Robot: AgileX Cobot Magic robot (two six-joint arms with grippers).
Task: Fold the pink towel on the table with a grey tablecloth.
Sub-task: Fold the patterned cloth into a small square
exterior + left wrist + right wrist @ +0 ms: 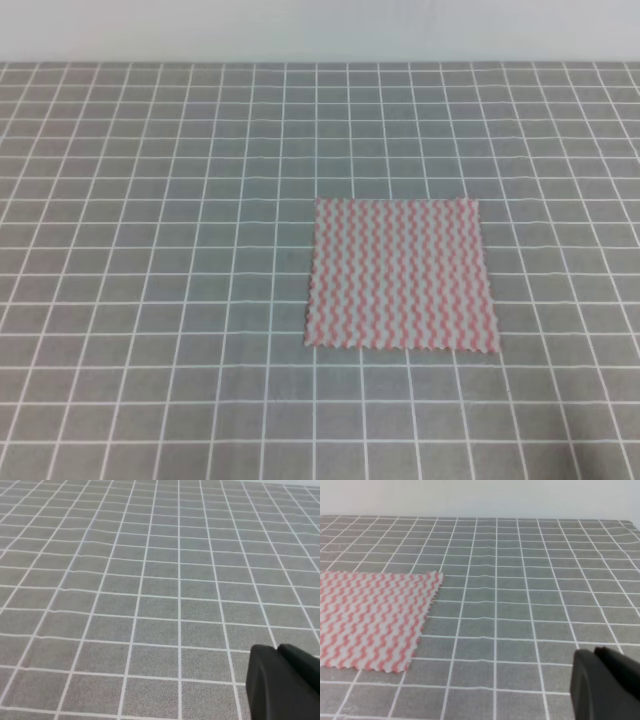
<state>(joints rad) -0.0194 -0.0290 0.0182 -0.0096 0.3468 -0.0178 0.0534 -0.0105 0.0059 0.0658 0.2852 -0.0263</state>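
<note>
The pink towel (400, 275) lies spread flat and unfolded, right of centre on the tabletop with a grey tablecloth (150, 250), its edges roughly following the white grid lines. Each wrist view shows only a dark part of its pincer at the lower right corner, left pincer (282, 682) and right pincer (605, 682), above bare cloth; whether either is released or clenched cannot be told

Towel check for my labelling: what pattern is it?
Pink-and-white wavy zigzag stripes on the pink towel; clearest in the exterior high view.
</note>
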